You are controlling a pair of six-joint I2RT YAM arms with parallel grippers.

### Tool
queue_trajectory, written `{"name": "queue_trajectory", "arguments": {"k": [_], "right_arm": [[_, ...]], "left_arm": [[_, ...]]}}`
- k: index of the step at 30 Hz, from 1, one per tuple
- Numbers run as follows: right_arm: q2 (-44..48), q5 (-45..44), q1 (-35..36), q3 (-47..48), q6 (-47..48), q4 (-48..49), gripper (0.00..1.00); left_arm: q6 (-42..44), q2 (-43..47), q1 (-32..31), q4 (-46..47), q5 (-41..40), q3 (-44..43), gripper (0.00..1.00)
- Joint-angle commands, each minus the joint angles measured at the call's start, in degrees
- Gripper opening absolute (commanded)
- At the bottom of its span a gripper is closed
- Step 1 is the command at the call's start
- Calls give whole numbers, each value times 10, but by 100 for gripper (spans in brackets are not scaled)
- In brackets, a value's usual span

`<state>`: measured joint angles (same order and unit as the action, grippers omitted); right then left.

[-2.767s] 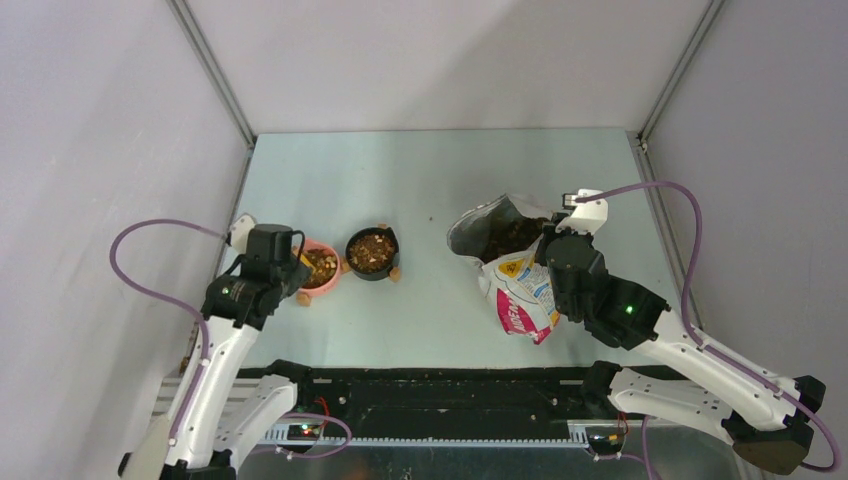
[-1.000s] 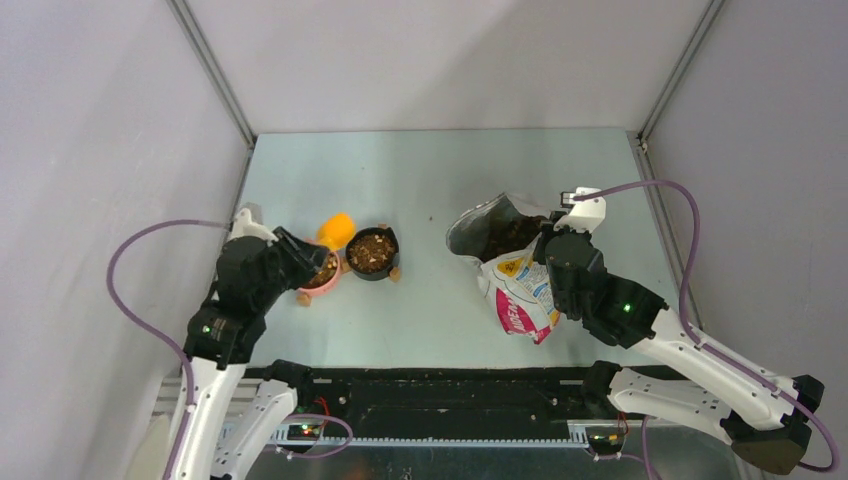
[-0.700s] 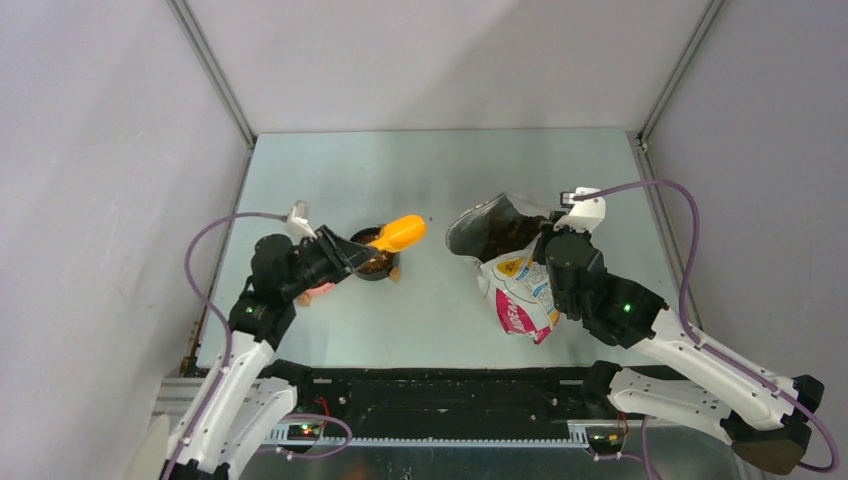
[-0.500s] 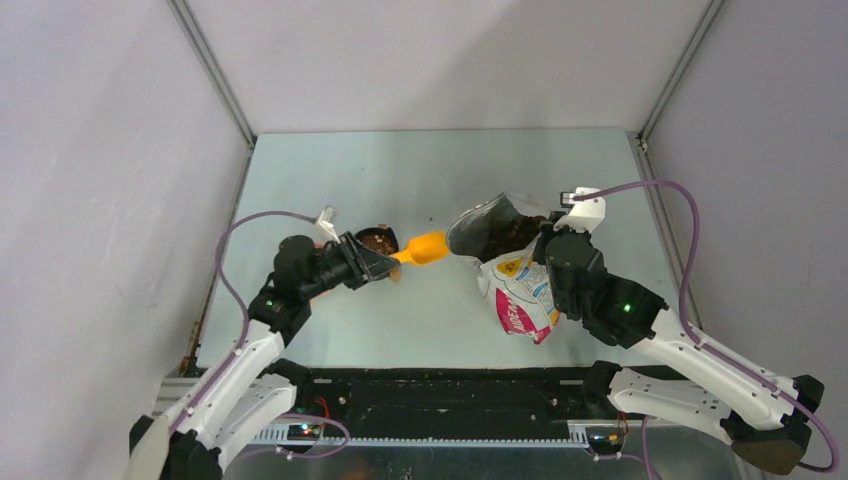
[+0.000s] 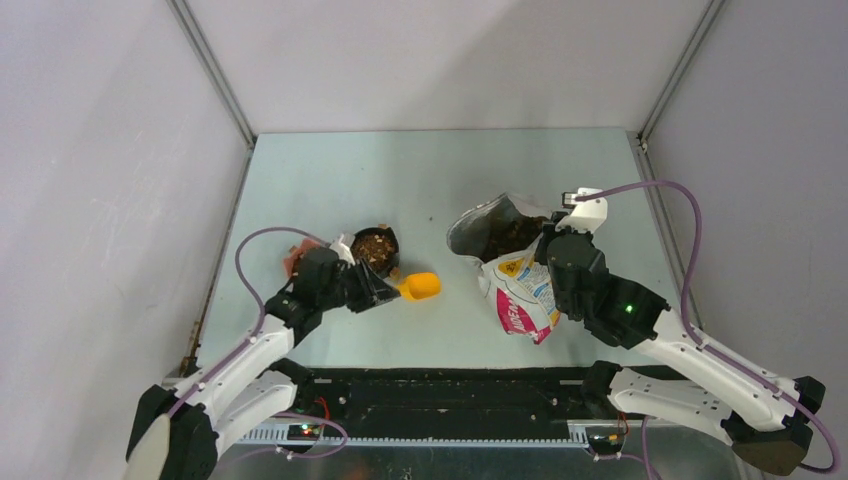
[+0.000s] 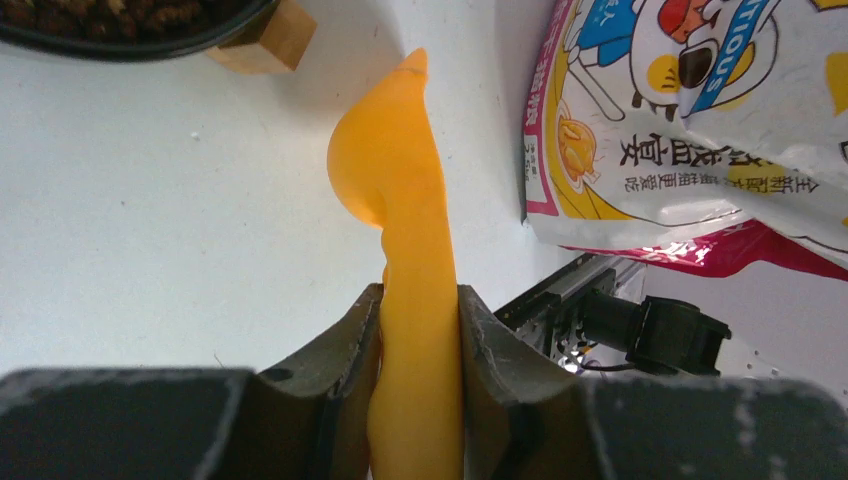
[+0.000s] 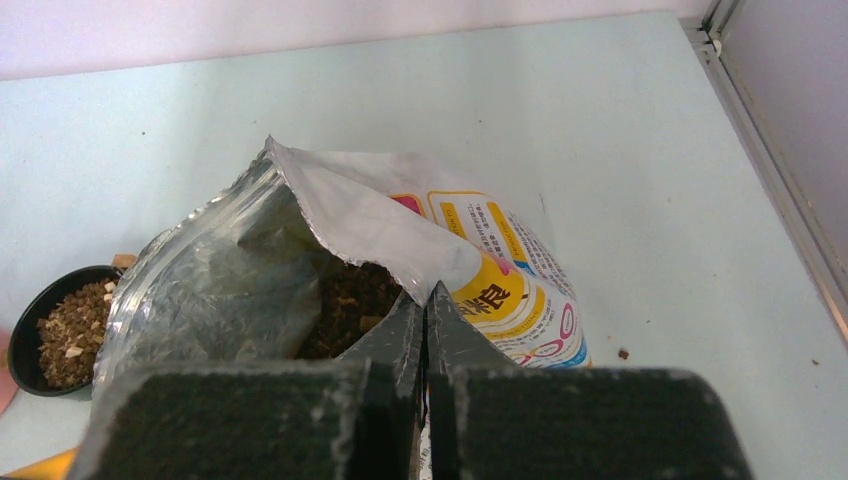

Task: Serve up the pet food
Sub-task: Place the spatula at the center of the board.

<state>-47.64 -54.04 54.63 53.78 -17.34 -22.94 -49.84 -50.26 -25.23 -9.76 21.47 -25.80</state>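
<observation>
My left gripper (image 5: 378, 286) is shut on the handle of a yellow scoop (image 5: 421, 287), low over the table between the black bowl (image 5: 374, 249) and the bag (image 5: 515, 285). In the left wrist view the scoop (image 6: 398, 190) stands edge-on between my fingers (image 6: 355, 340); no pellets show in it. Pet food (image 5: 372, 247) fills the black bowl, and more pet food (image 7: 350, 300) lies inside the open bag (image 7: 500, 270). My right gripper (image 7: 425, 305) is shut on the bag's upper rim, holding the mouth open.
A pink bowl (image 5: 291, 262) sits left of the black bowl, mostly hidden behind my left arm. The black bowl rests on small wooden feet (image 6: 265, 40). Grey walls close in the table on three sides. A stray pellet (image 7: 623, 353) lies right of the bag.
My left arm has swung the scoop from the pink bowl, across the black bowl toward the bag, then down and nearer the front edge. The right arm and bag have not moved.
</observation>
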Motion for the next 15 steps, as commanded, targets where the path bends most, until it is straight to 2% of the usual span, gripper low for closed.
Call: {"name": "queue_trajectory", "arguments": {"k": [1,6,7,8,10,15], "right_arm": [[18,-22,1,19,-5,65,0],[20,-17,3,19,-8,64,0],[21,-17,3,19,-8,64,0],[21,-16,3,19,-8,64,0],[21,-17,3,19,-8,63,0],[20,-15,3,19,-8,65,0]], "left_arm": [[13,-8,-3,-50,-54,27,30],[20,-9,-2,-110,-95,18,49],[21,-2,-2,-128,-104,16,59],[25,8,-3,-149,-109,6,78],[33,26,-2,-187,-133,-11,97],[32,73,-2,-271,-206,-53,99]]}}
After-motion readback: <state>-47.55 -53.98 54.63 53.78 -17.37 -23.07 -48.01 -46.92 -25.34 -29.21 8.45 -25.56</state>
